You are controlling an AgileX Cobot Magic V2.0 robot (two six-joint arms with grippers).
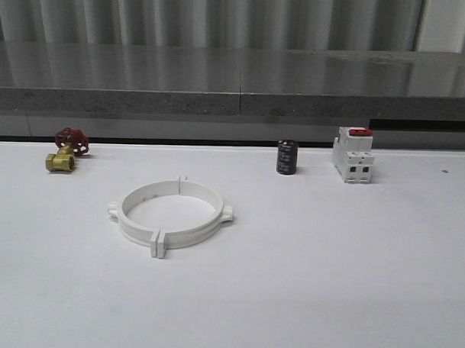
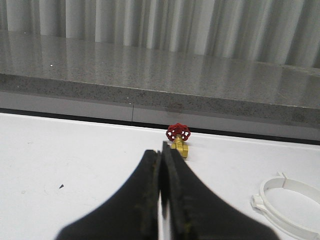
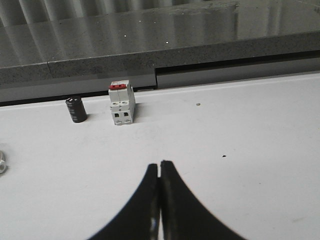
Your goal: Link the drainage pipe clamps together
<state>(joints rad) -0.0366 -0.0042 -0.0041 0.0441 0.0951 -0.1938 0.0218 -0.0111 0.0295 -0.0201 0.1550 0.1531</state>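
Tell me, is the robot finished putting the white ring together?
It looks finished: the two drainage pipe clamps lie as one closed ring on the table, tabs meeting. Nothing is in hand: left gripper and right gripper are shut, empty. Whether the tabs are locked can't be told.

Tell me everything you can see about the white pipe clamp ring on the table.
The drainage pipe clamps are two white, plastic-looking half-rings that together form one wide ring, lying flat on the white table. Paired tabs meet at front and back; small lugs stick out at each side. Nothing else touches it.

Lab bench: white table point(image 1: 351, 285), grey stone ledge point(image 1: 236, 82).
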